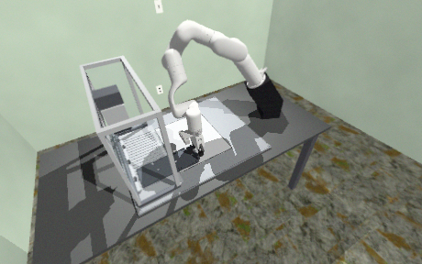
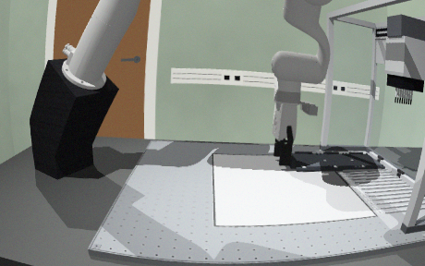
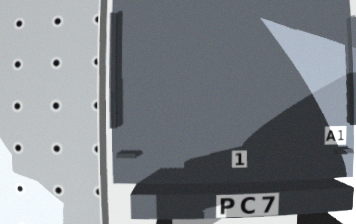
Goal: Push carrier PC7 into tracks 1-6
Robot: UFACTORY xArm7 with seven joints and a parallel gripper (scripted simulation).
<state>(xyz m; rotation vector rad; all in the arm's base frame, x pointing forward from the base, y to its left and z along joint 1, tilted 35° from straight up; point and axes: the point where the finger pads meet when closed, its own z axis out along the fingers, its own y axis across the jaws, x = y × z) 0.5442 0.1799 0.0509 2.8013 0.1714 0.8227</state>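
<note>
Top view: I see the whole cell. The white arm (image 1: 216,43) curves from its black pedestal (image 1: 268,98) down to the gripper (image 1: 198,146), which hangs over the pale sheet (image 1: 208,126) on the grey table (image 1: 294,124). A tall frame (image 1: 138,89) of pale bars with clear panels stands beside it. The carrier shows here only as a dark patch under the gripper.

Exterior view: this side-on angle alone shows height. I see the gripper (image 2: 284,154) down at deck level, its dark fingers (image 2: 289,139) upright at the near end of carrier PC7 (image 2: 342,160), a flat dark tray lying low on the deck and reaching toward the ribbed loading rails (image 2: 383,185). Whether its far end has entered the tracks I cannot tell. The perforated deck plate (image 2: 152,222) is matte grey, dotted with small holes. A brown door (image 2: 125,83) stands behind the pedestal.

Wrist view: only here are the markings legible. I read "PC7" on a white label on the carrier's handle bar (image 3: 175,202), at the bottom edge, with tiles "1" (image 3: 239,159) and "A1" (image 3: 334,135) on the smooth grey bed beyond. A raised dark rib (image 3: 116,70) runs along the bed's left edge.

The jaws stand apart, gripping nothing.
</note>
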